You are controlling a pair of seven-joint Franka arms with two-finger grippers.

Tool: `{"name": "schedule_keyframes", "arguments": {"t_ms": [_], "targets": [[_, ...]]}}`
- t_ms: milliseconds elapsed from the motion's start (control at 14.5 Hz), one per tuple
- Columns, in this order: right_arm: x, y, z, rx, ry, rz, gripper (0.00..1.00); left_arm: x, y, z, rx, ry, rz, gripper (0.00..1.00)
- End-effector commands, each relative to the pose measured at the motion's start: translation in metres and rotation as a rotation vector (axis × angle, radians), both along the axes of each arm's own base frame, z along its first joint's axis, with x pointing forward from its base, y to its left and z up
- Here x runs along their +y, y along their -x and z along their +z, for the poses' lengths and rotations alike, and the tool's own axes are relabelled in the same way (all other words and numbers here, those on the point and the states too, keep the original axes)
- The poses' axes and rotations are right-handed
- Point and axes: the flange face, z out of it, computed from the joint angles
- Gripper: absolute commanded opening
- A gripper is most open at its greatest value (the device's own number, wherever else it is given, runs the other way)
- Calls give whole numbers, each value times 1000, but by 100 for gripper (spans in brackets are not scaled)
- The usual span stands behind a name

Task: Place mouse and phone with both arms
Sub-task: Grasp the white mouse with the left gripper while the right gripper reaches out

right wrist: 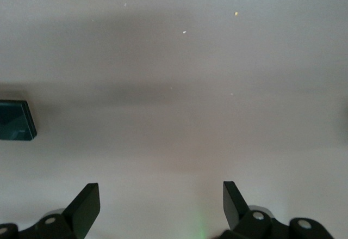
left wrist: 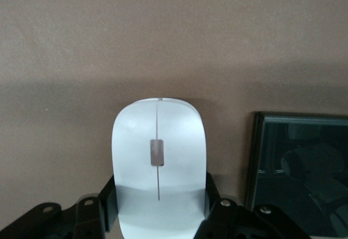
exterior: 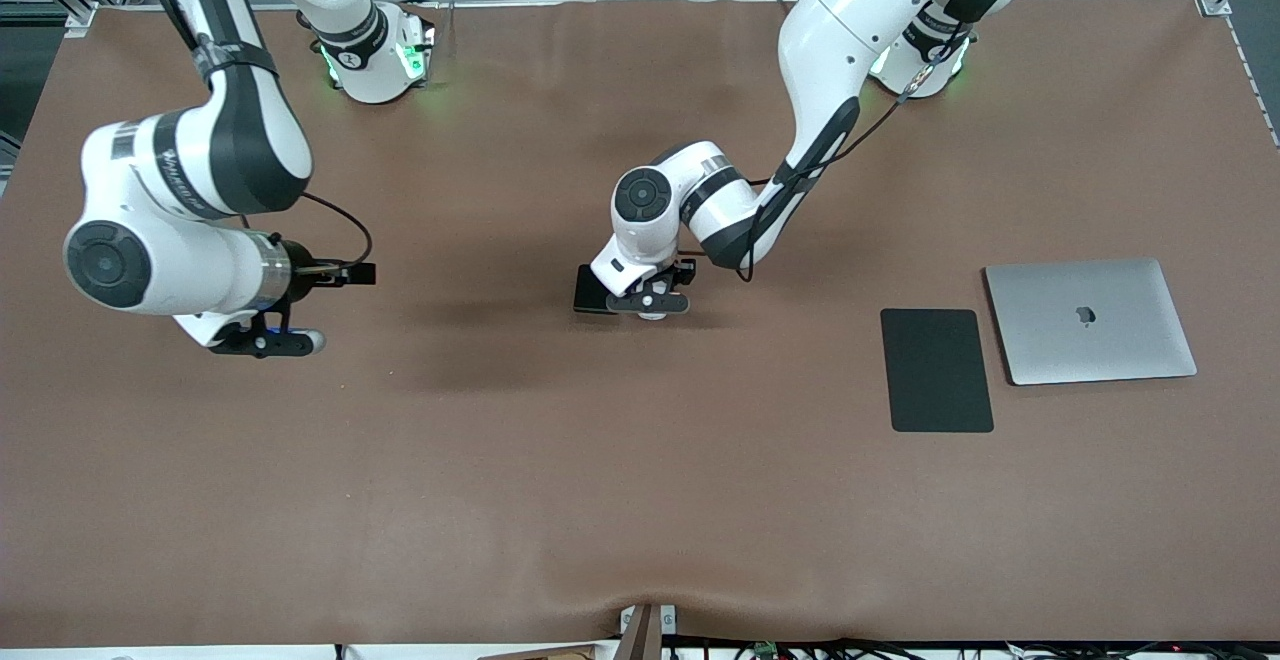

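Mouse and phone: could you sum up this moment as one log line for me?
left gripper: shut on mouse, mid-table | phone: on table beside mouse | right gripper: open, waiting over bare table at its own end

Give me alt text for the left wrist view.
The left gripper is shut on the white mouse, a finger on each side. The black phone lies beside it on the brown table.

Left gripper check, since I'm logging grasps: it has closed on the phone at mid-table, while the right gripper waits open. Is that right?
Not quite. The left gripper has closed on the mouse, not the phone, which lies beside it on the table; the left wrist view shows this. The right gripper does wait open.
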Motion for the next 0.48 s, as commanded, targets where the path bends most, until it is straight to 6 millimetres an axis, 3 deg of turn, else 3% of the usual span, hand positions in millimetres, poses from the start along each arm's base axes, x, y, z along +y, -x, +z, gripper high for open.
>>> {"name": "schedule_keyframes", "arguments": {"t_ms": [0, 415], "targets": [[26, 11, -17, -24, 6, -33, 100, 1, -9, 16, -37, 6, 26, 0], [69, 26, -50, -64, 32, -63, 100, 15, -30, 63, -72, 15, 59, 0]]}}
